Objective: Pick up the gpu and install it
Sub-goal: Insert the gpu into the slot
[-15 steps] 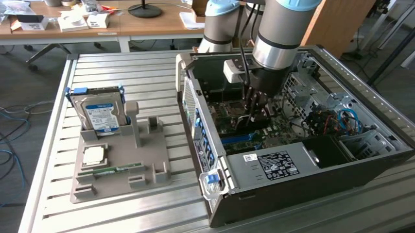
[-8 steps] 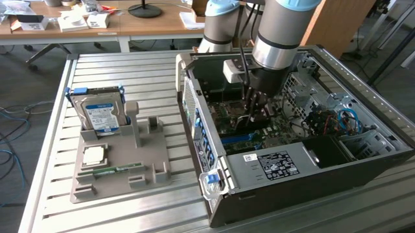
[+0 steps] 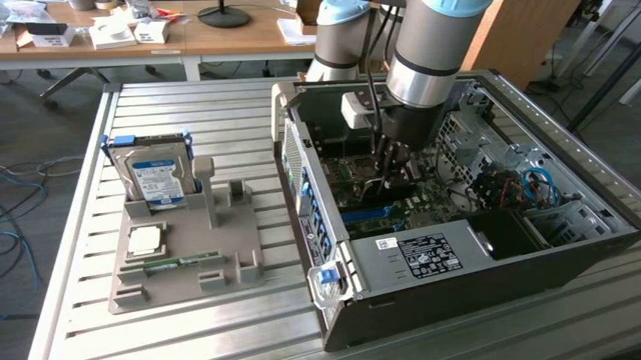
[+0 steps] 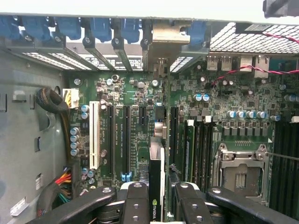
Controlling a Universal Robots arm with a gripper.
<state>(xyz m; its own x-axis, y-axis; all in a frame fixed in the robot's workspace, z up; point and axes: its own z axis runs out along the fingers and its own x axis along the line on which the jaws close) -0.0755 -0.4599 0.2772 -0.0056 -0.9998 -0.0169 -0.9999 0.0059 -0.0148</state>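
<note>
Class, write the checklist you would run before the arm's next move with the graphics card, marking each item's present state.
1. Pincer shut on the green circuit-board gpu with black cooler: ok.
2. Gpu parallel to the long black expansion slots: ok.
3. Gpu fully seated in a slot: cannot tell.
4. Red and black wires clear of the gpu: ok.
5. Side of the dark metal computer case open for the arm: ok.
</note>
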